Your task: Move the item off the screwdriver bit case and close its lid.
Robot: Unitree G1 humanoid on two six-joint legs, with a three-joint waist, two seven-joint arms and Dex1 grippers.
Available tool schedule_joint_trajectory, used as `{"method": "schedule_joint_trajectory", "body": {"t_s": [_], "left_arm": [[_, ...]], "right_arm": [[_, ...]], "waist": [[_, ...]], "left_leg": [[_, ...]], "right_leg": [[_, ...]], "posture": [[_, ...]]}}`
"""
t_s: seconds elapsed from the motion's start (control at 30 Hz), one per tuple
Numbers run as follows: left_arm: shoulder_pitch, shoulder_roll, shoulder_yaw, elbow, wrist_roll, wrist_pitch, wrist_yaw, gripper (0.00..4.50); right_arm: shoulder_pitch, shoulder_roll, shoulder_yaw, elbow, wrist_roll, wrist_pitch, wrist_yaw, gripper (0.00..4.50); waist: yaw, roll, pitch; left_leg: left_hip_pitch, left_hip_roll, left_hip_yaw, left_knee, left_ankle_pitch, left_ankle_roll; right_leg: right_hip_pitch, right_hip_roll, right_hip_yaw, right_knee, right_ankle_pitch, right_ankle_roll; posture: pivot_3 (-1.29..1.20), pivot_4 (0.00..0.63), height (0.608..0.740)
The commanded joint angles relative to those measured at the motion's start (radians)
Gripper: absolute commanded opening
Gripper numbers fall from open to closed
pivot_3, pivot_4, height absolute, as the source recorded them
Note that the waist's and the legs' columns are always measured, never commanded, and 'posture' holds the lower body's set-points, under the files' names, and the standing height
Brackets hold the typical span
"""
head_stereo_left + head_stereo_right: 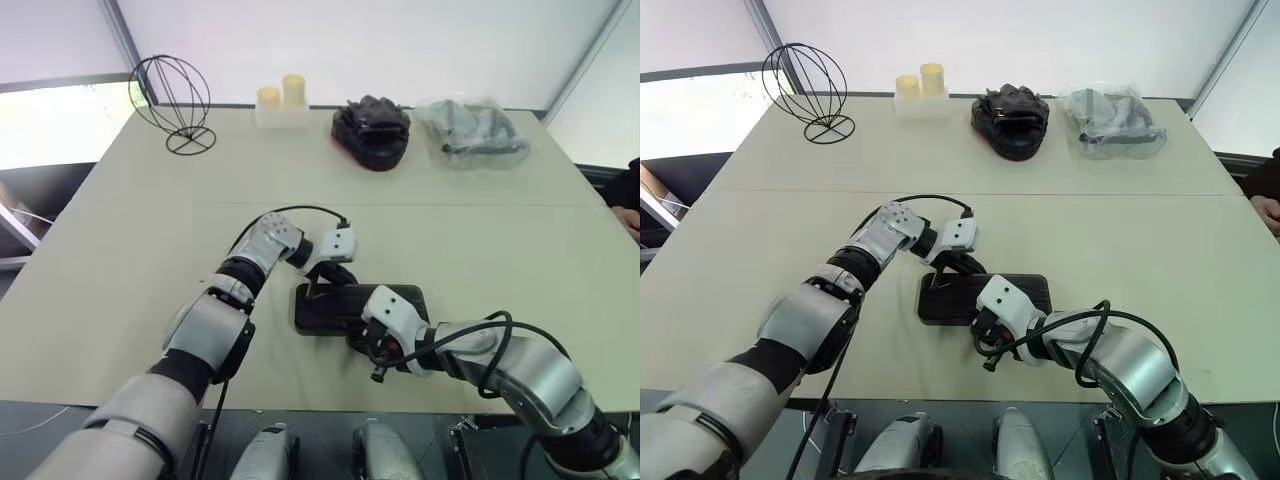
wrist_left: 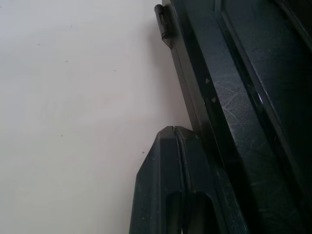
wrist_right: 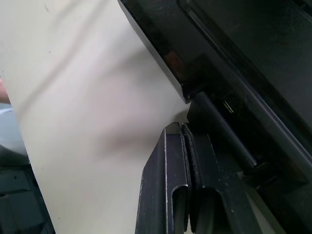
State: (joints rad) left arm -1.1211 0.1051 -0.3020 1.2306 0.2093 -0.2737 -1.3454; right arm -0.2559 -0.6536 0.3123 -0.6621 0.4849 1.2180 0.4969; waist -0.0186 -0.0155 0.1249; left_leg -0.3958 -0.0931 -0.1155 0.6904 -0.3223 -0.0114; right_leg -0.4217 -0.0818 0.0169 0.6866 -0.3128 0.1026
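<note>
The screwdriver bit case (image 1: 322,314) lies flat on the beige table near its front edge, a dark rectangular slab. Its lid (image 1: 405,298) appears to lie down flat over the base; I cannot tell whether it is latched. My left gripper (image 1: 316,289) is shut, with its tips at the case's far left edge, beside a small black tab (image 2: 164,22) on the rim. My right gripper (image 1: 358,338) is also shut and empty. In the right wrist view its tips (image 3: 180,126) sit against the case's near edge by a corner. Nothing rests on top of the case.
Along the back of the table stand a black wire sphere (image 1: 172,100), two yellow candles (image 1: 282,97), a lumpy black object with a red base (image 1: 372,130) and a clear plastic bag (image 1: 470,130). A person's hand (image 1: 630,215) shows at the right edge.
</note>
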Motion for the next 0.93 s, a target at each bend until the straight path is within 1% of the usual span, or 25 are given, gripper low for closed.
{"method": "schedule_joint_trajectory", "body": {"t_s": [0.03,0.33,0.4,0.43,0.5,0.53,0.6,0.63,0.67,0.73,0.77,0.83,0.9,0.93], "left_arm": [[0.056,-0.034,-0.046,0.005,0.025,-0.004,-0.103,0.00],[0.095,-0.033,-0.054,-0.023,0.023,-0.006,-0.138,0.00],[0.096,-0.036,-0.051,-0.024,0.027,-0.025,-0.097,0.00],[0.091,-0.038,-0.046,-0.018,0.031,-0.037,-0.051,0.00],[0.081,-0.038,-0.036,-0.008,0.036,-0.052,0.021,0.00],[0.067,-0.034,-0.018,0.000,0.030,-0.052,0.069,0.00],[0.031,-0.013,0.044,0.018,-0.009,-0.025,0.155,0.00],[0.015,0.001,0.072,0.026,-0.026,-0.011,0.192,0.00],[-0.003,0.025,0.116,0.031,-0.063,0.019,0.203,0.00],[-0.020,0.049,0.164,0.037,-0.101,0.050,0.207,0.00],[-0.030,0.083,0.212,0.033,-0.144,0.094,0.193,0.00],[-0.030,0.171,0.303,0.005,-0.221,0.141,0.179,0.00],[-0.015,0.223,0.341,-0.024,-0.247,0.146,0.194,0.00],[0.003,0.250,0.356,-0.051,-0.257,0.156,0.209,0.00]], "right_arm": [[-0.025,-0.042,0.002,0.112,-0.093,-0.047,-0.037,0.06],[-0.103,-0.064,0.018,0.183,-0.128,-0.094,-0.072,0.06],[-0.102,-0.054,0.007,0.164,-0.104,-0.074,-0.070,0.06],[-0.094,-0.054,0.000,0.133,-0.079,-0.047,-0.058,0.06],[-0.074,-0.068,-0.006,0.071,-0.039,-0.008,-0.031,0.06],[-0.044,-0.093,-0.025,0.006,-0.008,0.022,-0.012,0.06],[0.033,-0.147,-0.102,-0.140,0.056,0.099,0.018,0.06],[0.065,-0.167,-0.148,-0.202,0.085,0.133,0.030,0.06],[0.094,-0.162,-0.239,-0.266,0.131,0.187,0.049,0.06],[0.121,-0.145,-0.351,-0.334,0.190,0.256,0.068,0.06],[0.111,-0.120,-0.461,-0.361,0.245,0.307,0.095,0.06],[0.057,-0.060,-0.693,-0.370,0.401,0.309,0.141,0.06],[0.013,-0.002,-0.831,-0.342,0.512,0.305,0.139,0.06],[-0.025,0.049,-0.883,-0.291,0.507,0.317,0.098,0.06]], "waist": [[0.000,-0.001,-0.002],[0.001,-0.008,-0.006],[0.001,-0.008,-0.006],[0.002,-0.008,-0.006],[0.008,-0.006,-0.007],[0.014,-0.006,-0.007],[0.038,-0.006,-0.007],[0.042,-0.006,-0.007],[0.038,-0.007,-0.006],[0.024,-0.008,-0.006],[0.018,-0.008,-0.006],[0.004,-0.009,-0.004],[-0.002,-0.010,-0.004],[-0.002,-0.010,-0.004]], "left_leg": [[0.003,0.000,0.000,-0.002,0.000,0.000],[0.012,0.001,0.000,-0.005,0.000,0.000],[0.014,0.001,0.000,-0.006,0.000,0.000],[0.016,0.001,0.000,-0.007,0.000,0.000],[0.018,0.001,0.000,-0.007,0.000,0.001],[0.019,0.001,0.000,-0.007,-0.001,0.001],[0.019,0.000,-0.001,-0.006,-0.002,0.003],[0.018,-0.002,-0.002,-0.005,-0.002,0.004],[0.017,-0.002,-0.002,-0.004,-0.003,0.005],[0.011,-0.002,-0.001,-0.004,-0.003,0.005],[0.008,-0.001,0.000,-0.004,-0.003,0.005],[0.004,0.000,0.000,-0.004,-0.002,0.004],[0.004,0.001,0.001,-0.005,-0.002,0.003],[0.004,0.002,0.001,-0.005,-0.001,0.002]], "right_leg": [[0.002,0.000,0.000,-0.001,0.000,0.000],[0.011,0.001,0.000,-0.004,0.000,0.000],[0.013,0.001,0.000,-0.005,0.000,0.000],[0.014,0.001,0.000,-0.005,0.000,0.000],[0.017,0.001,0.001,-0.005,0.000,0.000],[0.018,0.000,0.001,-0.005,0.000,0.000],[0.019,0.000,0.001,-0.006,0.000,0.000],[0.019,-0.001,0.001,-0.006,0.000,0.000],[0.018,-0.001,0.001,-0.006,0.000,0.000],[0.012,-0.001,0.002,-0.006,0.000,0.000],[0.009,-0.001,0.002,-0.005,0.000,0.000],[0.003,0.000,0.002,-0.003,0.000,0.000],[0.001,0.001,0.002,-0.003,0.000,0.000],[0.001,0.001,0.002,-0.003,0.000,0.000]], "posture": [[0.00,0.150,0.740],[0.00,0.150,0.740],[0.00,0.150,0.740],[0.00,0.150,0.740],[0.00,0.150,0.740],[0.00,0.150,0.740],[0.00,0.150,0.740],[0.00,0.150,0.740],[0.00,0.150,0.740],[0.00,0.150,0.740],[0.00,0.150,0.740],[0.00,0.150,0.740],[0.00,0.150,0.740],[0.00,0.150,0.740]]}}
